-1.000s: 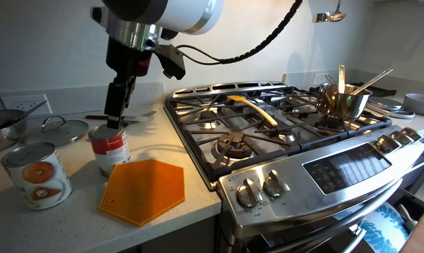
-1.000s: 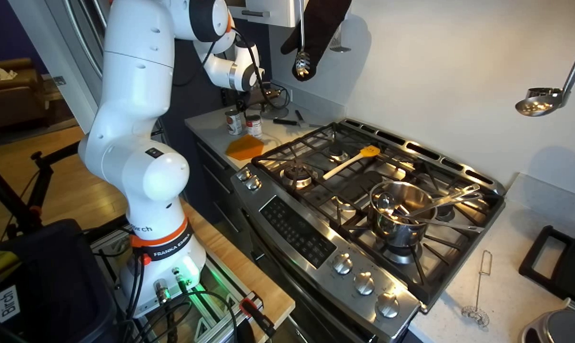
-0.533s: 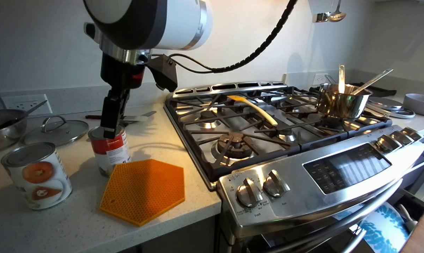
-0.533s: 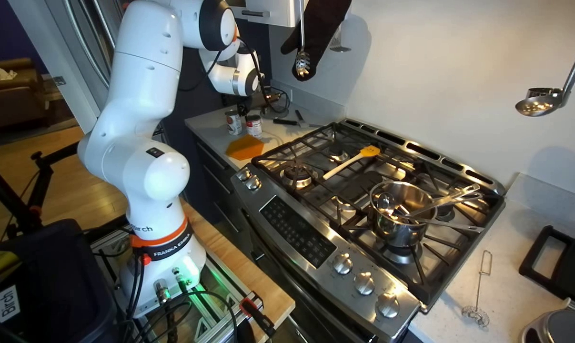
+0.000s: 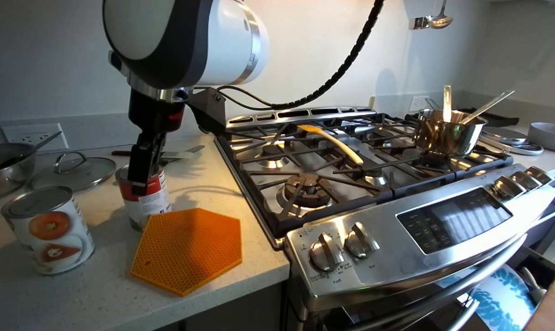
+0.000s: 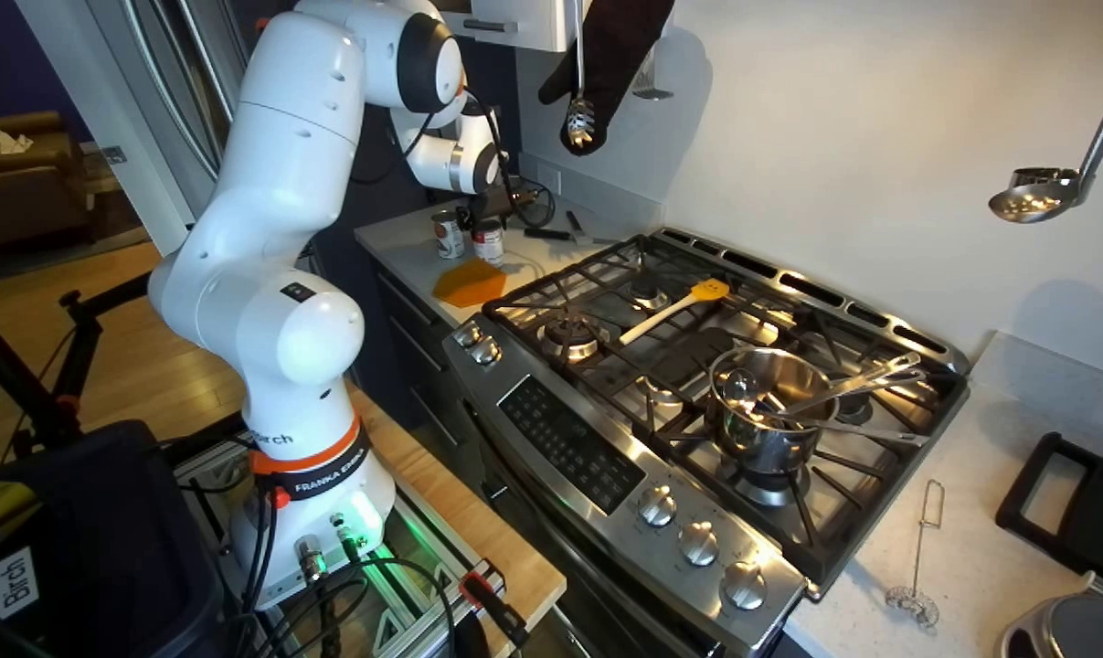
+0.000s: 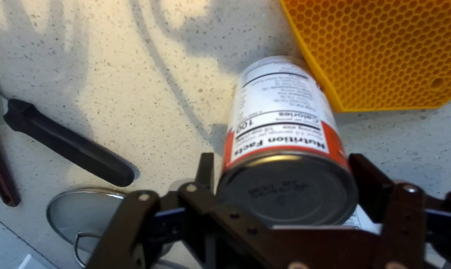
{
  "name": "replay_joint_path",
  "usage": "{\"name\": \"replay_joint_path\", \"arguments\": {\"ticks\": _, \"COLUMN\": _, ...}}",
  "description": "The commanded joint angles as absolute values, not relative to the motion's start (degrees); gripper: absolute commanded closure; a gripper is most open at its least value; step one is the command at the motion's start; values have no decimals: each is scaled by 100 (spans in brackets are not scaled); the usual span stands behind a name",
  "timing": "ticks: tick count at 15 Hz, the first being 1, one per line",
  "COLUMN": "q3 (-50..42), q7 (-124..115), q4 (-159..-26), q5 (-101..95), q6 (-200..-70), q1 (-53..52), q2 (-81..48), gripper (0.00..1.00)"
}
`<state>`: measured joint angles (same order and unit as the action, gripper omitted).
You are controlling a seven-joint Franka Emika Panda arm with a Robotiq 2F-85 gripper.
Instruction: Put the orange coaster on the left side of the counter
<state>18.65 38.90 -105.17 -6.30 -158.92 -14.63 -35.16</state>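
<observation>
In an exterior view, the pale speckled counter adjoins a gas stove. The orange coaster lies on the counter near its front edge, just beside a red-labelled can. In an exterior view, the arm reaches over that counter. Wrist view: the gripper stands with fingers apart, one either side of the can; contact cannot be determined.
</observation>
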Motion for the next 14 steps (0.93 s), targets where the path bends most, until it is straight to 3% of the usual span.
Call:
{"name": "replay_joint_path", "arguments": {"ticks": 1, "q3": 1927, "q7": 3754, "q4": -10209, "q5": -792, "q6": -15793, "q1": -1461, "q2": -3798, "gripper": 41}}
{"name": "replay_joint_path", "arguments": {"ticks": 11, "q3": 1221, "q7": 2902, "q4": -9558, "q5": -1472, "q6": -16075, "q1": -1840, "q2": -4159, "gripper": 41}}
{"name": "replay_joint_path", "arguments": {"ticks": 12, "q3": 1203, "q7": 2833, "q4": -9495, "q5": -1520, "q6": -16044, "q1": -1848, "q2": -4190, "gripper": 7}}
{"name": "replay_joint_path", "arguments": {"ticks": 14, "q3": 1172, "q7": 2720, "q4": -9387, "q5": -1612, "q6": -16033, "q1": -1860, "q2": -4252, "gripper": 0}}
